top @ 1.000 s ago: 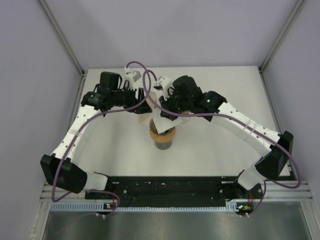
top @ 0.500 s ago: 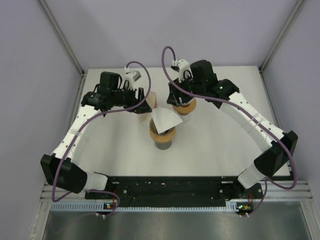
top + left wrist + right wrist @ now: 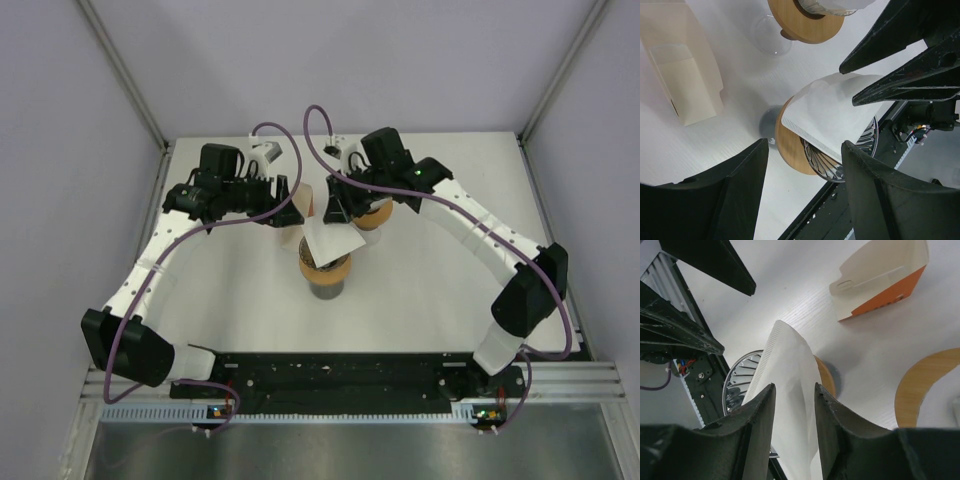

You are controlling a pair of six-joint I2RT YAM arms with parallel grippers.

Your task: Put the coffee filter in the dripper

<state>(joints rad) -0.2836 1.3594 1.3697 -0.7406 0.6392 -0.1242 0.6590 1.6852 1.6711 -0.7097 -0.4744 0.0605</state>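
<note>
Half done: filter (image 3: pixel 832 117) lay folded across the dripper (image 3: pixel 786 150), unseated; right hand (image 3: pixel 793 387) straddled it, spread apart; left hand (image 3: pixel 805 145) likewise apart.

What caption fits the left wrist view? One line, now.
Coffee filter lying askew on the dripper, framed by the open left pincer.

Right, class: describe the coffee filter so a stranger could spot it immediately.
On the white table, find the nearer wood-collared dripper. The coffee filter is the paper leaning across its rim: thin, white, crimped along one edge, unlike the cream-and-orange box behind.
</note>
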